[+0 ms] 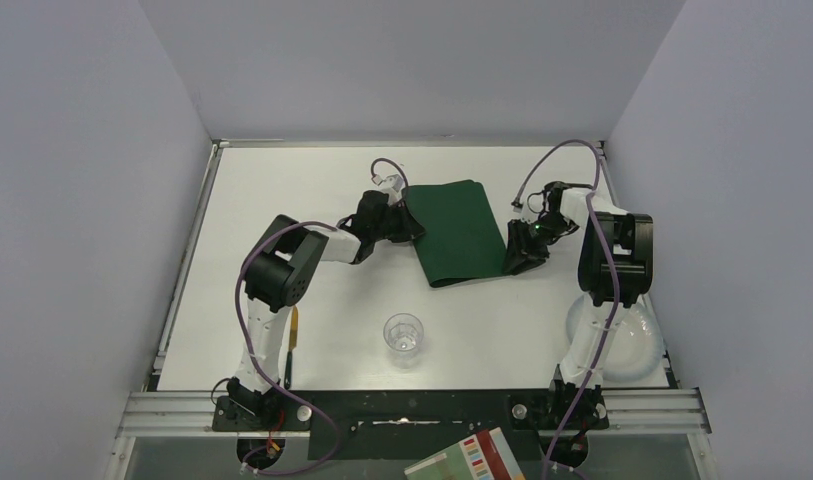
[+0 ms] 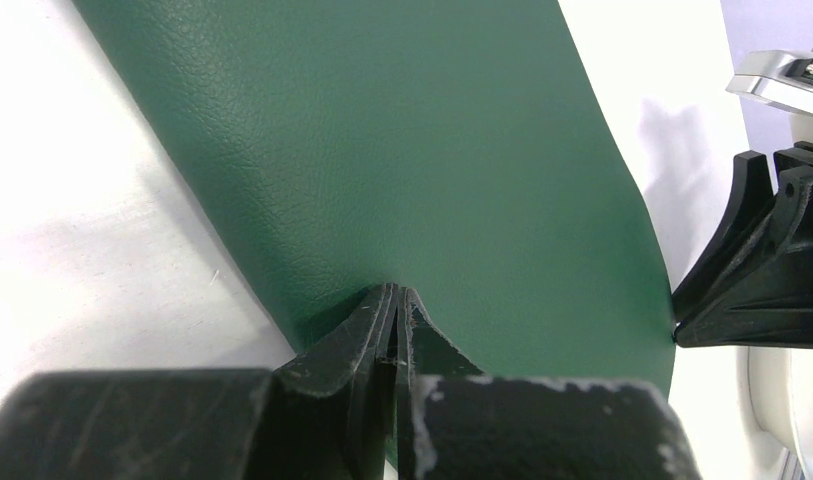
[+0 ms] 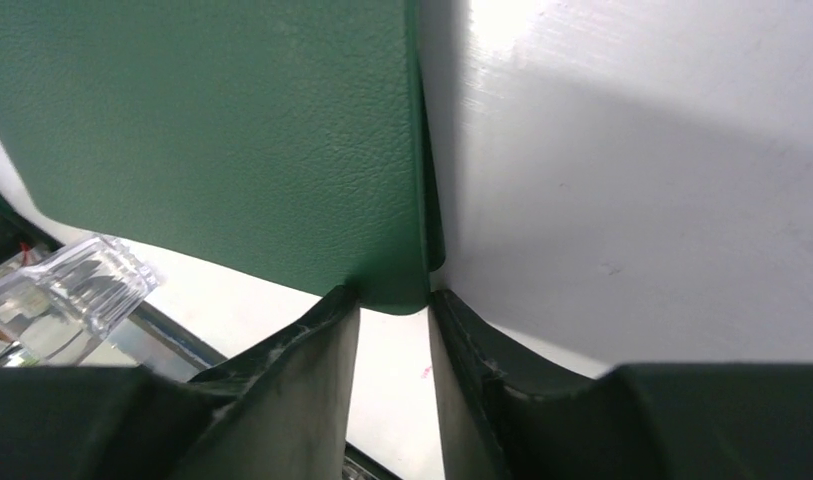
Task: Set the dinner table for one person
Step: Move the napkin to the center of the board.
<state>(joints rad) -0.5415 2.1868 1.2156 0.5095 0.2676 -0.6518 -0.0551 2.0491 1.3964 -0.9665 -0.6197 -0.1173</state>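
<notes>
White dinner table [image 1: 282, 190]: left jaws rest shut atop placemat [image 1: 460, 232], right jaws gape astride its corner, plate [image 1: 642, 350] half-hidden.

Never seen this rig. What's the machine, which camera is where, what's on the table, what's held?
Two robot arms are bolted at the near edge of a white table. The wide picture comes from a fixed camera above and behind them; each close-up comes from a camera on one wrist. On the table lie a green placemat, a clear glass, a plate beside the right arm's base, and a thin utensil by the left arm. The left gripper is shut but empty, resting on top of the placemat near one edge. The right gripper straddles a corner on the opposite side, jaws apart, not yet clamped.
</notes>
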